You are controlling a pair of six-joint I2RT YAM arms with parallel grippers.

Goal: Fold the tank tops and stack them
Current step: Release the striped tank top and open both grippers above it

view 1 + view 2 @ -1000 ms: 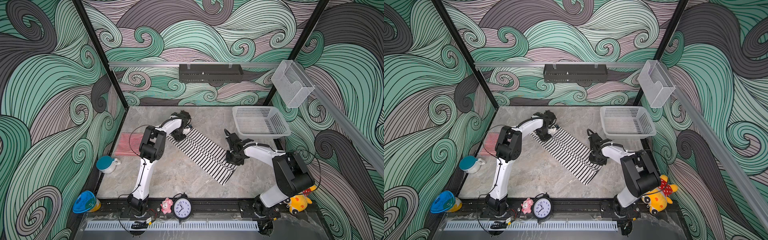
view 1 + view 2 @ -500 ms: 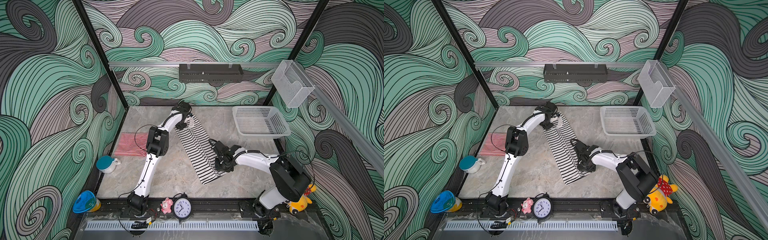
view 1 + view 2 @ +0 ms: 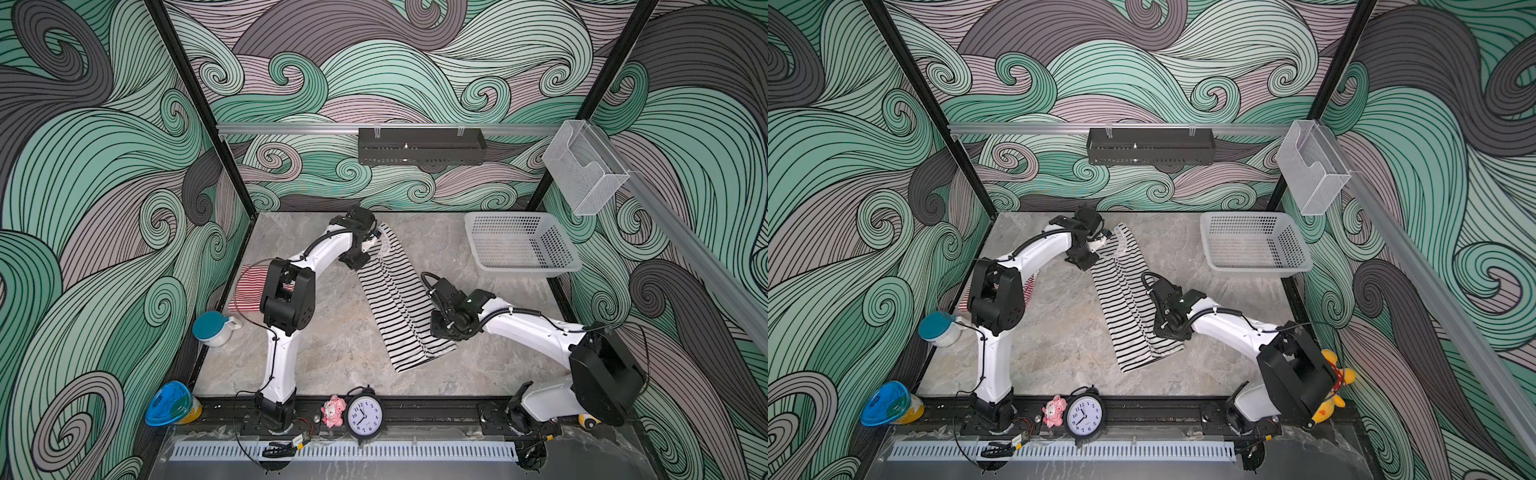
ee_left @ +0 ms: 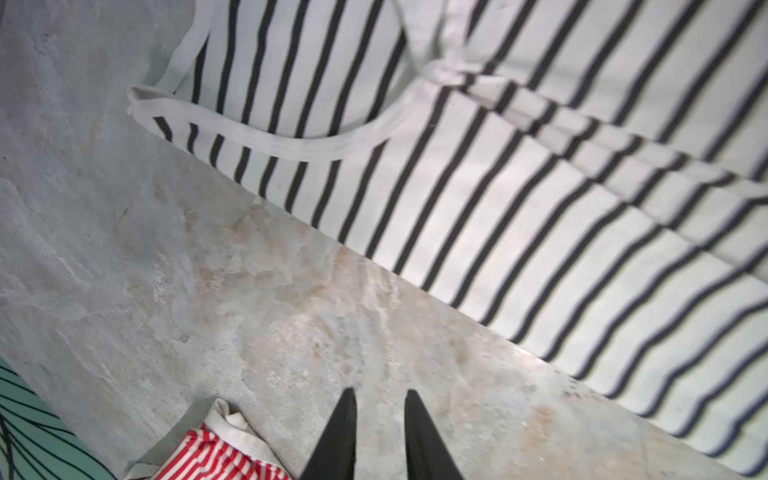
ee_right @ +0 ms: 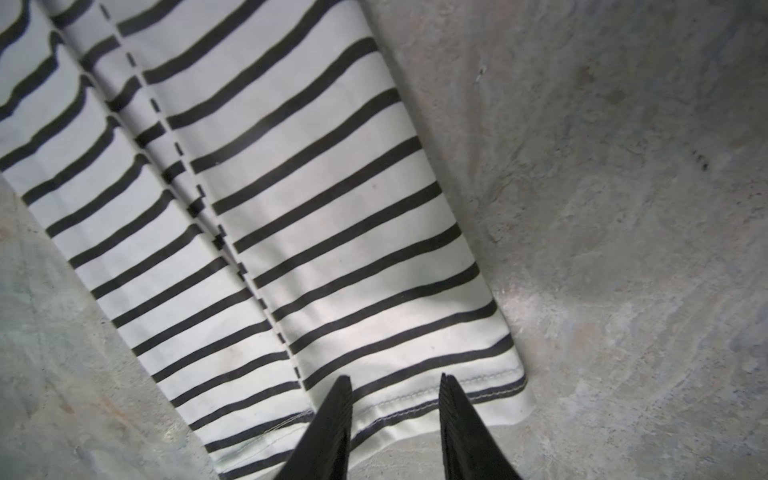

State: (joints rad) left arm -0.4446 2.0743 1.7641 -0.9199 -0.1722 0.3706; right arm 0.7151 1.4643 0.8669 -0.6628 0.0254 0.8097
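Left tool: My left tool (image 4: 379, 395) is hovering over bare tabletop (image 4: 249, 311), its jaws narrowly apart and holding nothing.
Right tool: My right tool (image 5: 395, 378) is hanging just above a stitched hem, jaws moderately apart with cloth showing in the gap. I am judging that it is gripping nothing.
Black-and-white tank top: The black-and-white tank top (image 3: 399, 299) is lying flat as a long narrow band running between my two tools. Its strap end is just ahead of my left tool and its hem is beneath my right one.
Why so: A raised ridge is running down the band's length, so I am reading the sides as already folded inward. Each tool is sitting at one end, probably so the band can be doubled end to end.
Red-and-white tank top: The red-and-white tank top (image 3: 249, 286) is lying near my left tool, on the side away from my right tool, likely waiting as the base of the stack.
Basket: A white basket (image 3: 528, 272) is standing beyond my right tool, well apart from it.
Writing: No brand or label is showing on either garment. Only the hour numerals on the clock (image 3: 365, 415) are reading clearly.
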